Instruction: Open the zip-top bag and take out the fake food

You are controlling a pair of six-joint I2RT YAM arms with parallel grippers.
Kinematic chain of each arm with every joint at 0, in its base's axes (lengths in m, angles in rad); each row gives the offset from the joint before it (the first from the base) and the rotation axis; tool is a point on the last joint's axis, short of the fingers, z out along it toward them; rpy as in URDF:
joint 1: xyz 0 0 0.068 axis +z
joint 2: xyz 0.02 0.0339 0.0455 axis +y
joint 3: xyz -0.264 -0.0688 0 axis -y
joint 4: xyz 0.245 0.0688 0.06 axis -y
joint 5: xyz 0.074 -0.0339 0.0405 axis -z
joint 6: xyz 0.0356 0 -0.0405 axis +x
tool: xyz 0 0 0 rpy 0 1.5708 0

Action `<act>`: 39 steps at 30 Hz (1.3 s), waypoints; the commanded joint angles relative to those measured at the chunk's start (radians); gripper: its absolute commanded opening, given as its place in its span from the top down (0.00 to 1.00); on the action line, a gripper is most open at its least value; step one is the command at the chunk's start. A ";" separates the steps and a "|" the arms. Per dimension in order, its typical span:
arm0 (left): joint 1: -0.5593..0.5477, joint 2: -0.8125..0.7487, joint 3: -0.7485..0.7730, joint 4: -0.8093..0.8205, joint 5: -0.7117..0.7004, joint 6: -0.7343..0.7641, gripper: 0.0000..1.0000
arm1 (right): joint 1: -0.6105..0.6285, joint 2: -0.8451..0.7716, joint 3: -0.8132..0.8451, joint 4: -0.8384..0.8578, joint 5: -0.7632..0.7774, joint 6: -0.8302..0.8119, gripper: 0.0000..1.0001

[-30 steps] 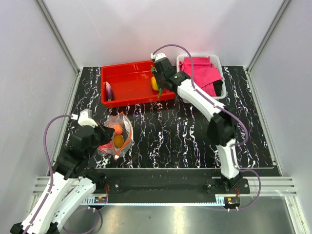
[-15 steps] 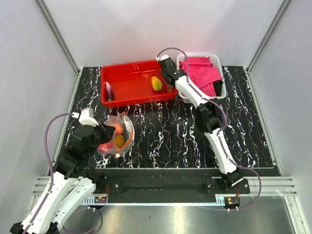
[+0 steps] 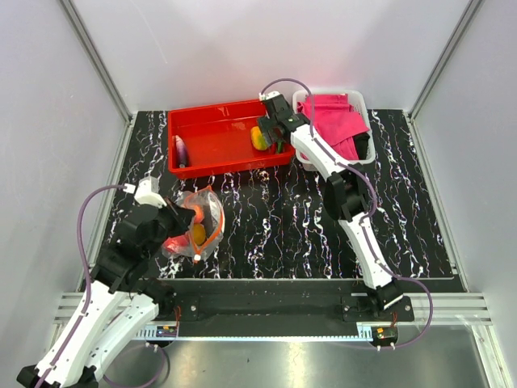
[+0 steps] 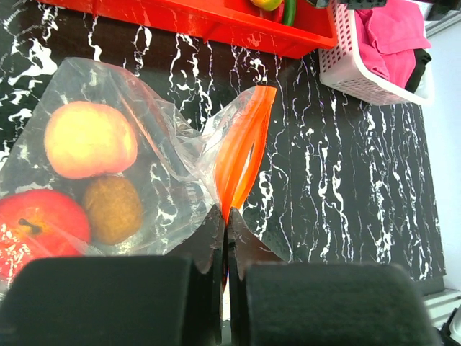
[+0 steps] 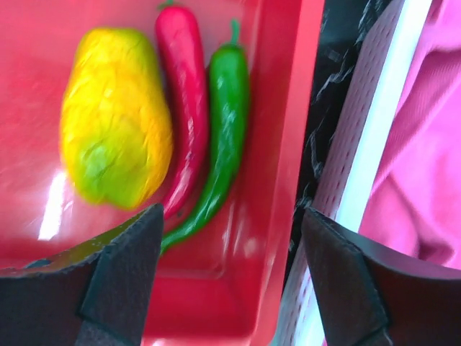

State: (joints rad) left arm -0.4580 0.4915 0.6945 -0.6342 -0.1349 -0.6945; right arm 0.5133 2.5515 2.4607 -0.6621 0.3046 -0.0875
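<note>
Left pincer (image 4: 225, 216): fingers pressed together, clamped on the middle of the red-orange zip strip's left side; it sits on the near side of the red plastic tray (image 3: 212, 166), off the tray's left end.
Clear crinkly zip-top bag (image 4: 166, 158): lies on the black white-veined worktop (image 3: 291, 226), on the near side of the tray's left end and apart from it.
Inside the bag: a round yellow-orange plastic fruit (image 4: 90, 139), a brown plastic kiwi (image 4: 112, 209) touching it, and a red round plastic fruit (image 4: 39, 227) beside the kiwi.
Right pincer (image 5: 230, 274): fingers wide apart and gripping nothing, above the tray's right end.
Below the right pincer: a yellow-green plastic mango (image 5: 115, 148), a red plastic chili (image 5: 184, 108) and a green plastic chili (image 5: 223, 122) lie side by side on the tray floor, the green one nearest the tray's right wall.
Purple plastic eggplant (image 3: 181, 151): at the tray's left end.
White perforated plastic basket (image 5: 360, 166): just beside the tray's right wall, holding pink cloth (image 5: 425, 144).
</note>
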 commanded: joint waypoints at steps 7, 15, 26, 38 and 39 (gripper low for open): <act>-0.002 0.050 0.050 0.067 0.060 -0.049 1.00 | 0.005 -0.470 -0.404 -0.087 -0.413 0.417 0.08; -0.002 0.052 0.045 0.079 0.083 -0.089 1.00 | 0.140 -0.865 -0.954 0.191 -0.654 0.502 0.23; -0.002 0.045 0.026 0.148 0.182 -0.138 1.00 | 0.422 -0.958 -1.214 0.528 -0.759 0.604 0.47; -0.002 0.059 0.002 0.180 0.204 -0.154 1.00 | 0.450 -0.705 -1.065 0.544 -0.740 0.600 0.55; -0.002 0.061 0.000 0.183 0.208 -0.157 1.00 | 0.449 -0.689 -1.048 0.547 -0.739 0.601 0.57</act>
State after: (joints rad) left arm -0.4580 0.5423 0.6945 -0.5400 0.0311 -0.8360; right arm 0.9596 1.7969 1.3388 -0.1581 -0.4320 0.5102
